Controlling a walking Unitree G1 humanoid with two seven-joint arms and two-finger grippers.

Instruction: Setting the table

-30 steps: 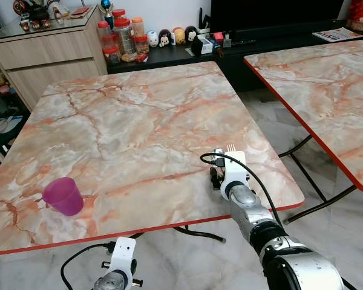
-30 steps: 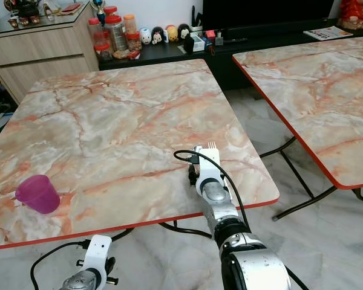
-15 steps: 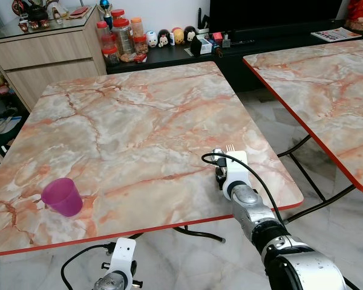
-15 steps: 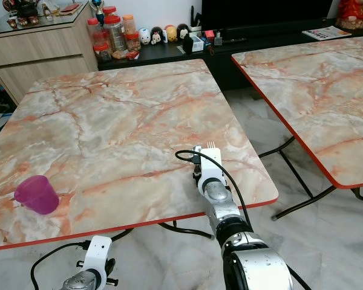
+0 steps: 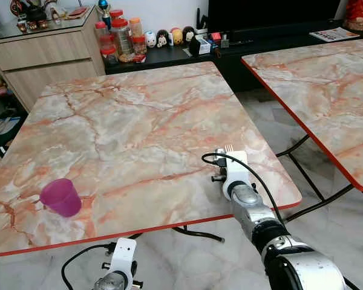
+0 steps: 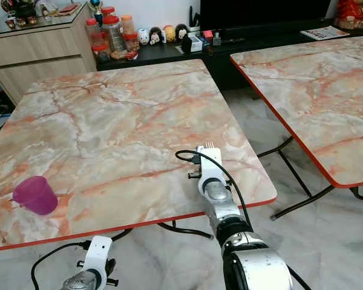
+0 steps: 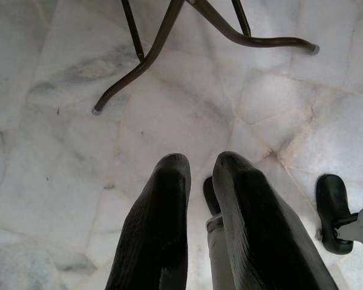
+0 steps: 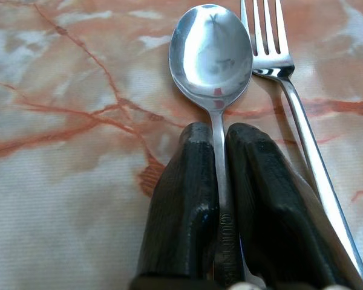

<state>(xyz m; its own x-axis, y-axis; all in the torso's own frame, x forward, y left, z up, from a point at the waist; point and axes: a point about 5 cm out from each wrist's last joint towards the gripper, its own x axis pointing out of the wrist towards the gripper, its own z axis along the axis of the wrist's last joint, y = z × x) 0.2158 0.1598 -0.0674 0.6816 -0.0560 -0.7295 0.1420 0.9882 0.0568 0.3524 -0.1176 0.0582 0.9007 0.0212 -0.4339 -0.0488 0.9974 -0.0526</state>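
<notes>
Little has moved since a second ago: right arm sits at the same spot near the front right corner of the marble-patterned bench, the view only drifted slightly. Right pincer is closed tight on the handle of a shiny steel spoon; spoon bowl faces up, just over or on the bench top, contact can't be told. A steel fork lies just beside the spoon, tines pointing the same way; its handle runs along the outside of one finger and is cut off at the frame edge, so whether it's gripped too is unclear. From the head views the fork tines and spoon bowl peek out past the white wrist housing; spoon handle is hidden behind it. A translucent purple plastic cup stands upright near the front left corner, well apart from the cutlery. Left pincer hangs below the bench edge over the pale marble floor, fingers nearly together with a narrow gap, holding nothing. A second, matching bench stands to the right, partly cut off.
</notes>
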